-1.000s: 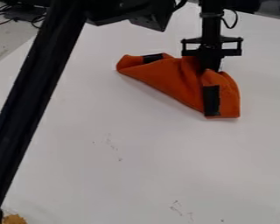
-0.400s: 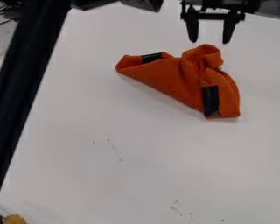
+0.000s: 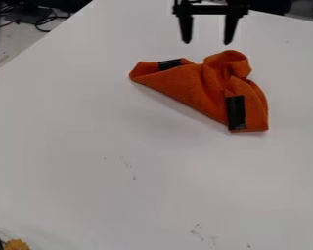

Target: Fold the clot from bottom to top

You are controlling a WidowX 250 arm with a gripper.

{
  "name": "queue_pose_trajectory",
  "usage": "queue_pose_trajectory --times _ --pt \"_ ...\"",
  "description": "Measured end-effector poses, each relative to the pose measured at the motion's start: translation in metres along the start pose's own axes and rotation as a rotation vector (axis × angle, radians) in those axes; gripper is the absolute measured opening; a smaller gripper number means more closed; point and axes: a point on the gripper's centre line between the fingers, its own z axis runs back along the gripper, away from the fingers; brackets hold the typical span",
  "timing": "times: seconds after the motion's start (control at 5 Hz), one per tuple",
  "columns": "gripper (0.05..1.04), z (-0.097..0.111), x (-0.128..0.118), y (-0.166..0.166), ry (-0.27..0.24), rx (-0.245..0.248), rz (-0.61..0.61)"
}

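One white counter (image 3: 120,185) carries one orange cloth (image 3: 179,90), partly folded and bunched into a single raised lump at its upper right. Two black strips (image 3: 236,112) mark the cloth, one at its upper left edge, one toward its lower right corner. Just above the cloth hangs one black gripper (image 3: 207,42), its two fingers (image 3: 230,29) apart and holding nothing. Dark cables (image 3: 49,20) lie well beyond the cloth, to the upper left.
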Motion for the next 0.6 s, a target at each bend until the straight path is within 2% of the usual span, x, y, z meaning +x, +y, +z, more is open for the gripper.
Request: queue_pose_trajectory --times 0.2,0.4,0.6 --pt "0.999 -0.002 -0.035 0.036 0.021 0.011 0.069" --pt "0.999 -0.004 -0.053 0.066 0.028 0.0 0.083" --pt "0.999 -0.006 -0.071 0.095 0.024 -0.056 0.065"
